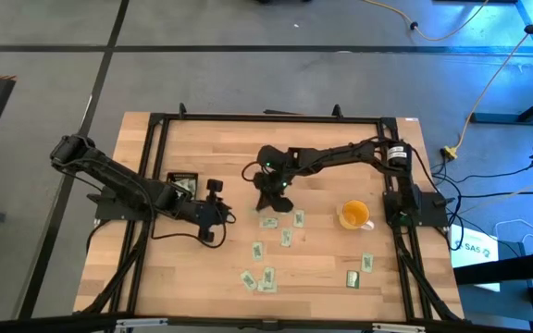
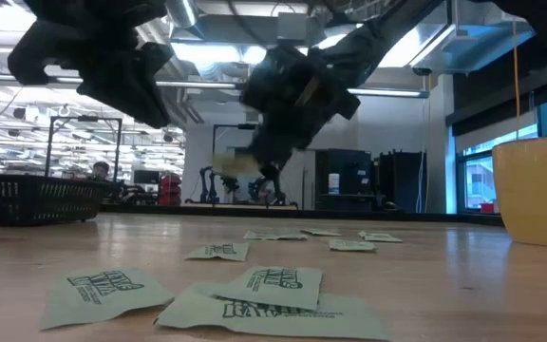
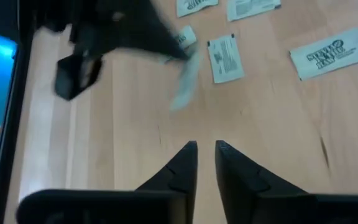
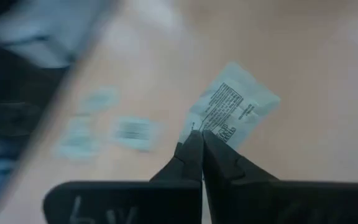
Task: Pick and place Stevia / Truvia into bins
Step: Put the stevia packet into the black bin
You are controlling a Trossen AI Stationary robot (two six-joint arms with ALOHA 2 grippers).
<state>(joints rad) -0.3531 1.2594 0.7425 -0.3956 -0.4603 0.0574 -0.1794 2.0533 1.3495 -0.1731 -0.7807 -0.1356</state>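
Your right gripper (image 4: 197, 140) is pinching one sachet (image 4: 232, 109) by its corner above mid-table, so it's hanging light and floppy; left gripper (image 3: 205, 149) is hovering slightly parted near the tray (image 1: 181, 181).

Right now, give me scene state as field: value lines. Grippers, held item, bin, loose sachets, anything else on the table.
right gripper: shut on a sachet, lifted above mid-table
left gripper: slightly parted, empty, over bare wood beside the black bin
black bin: left of centre, holds sachets
loose sachets: about ten scattered on the table's near half
yellow cup: upright, right side
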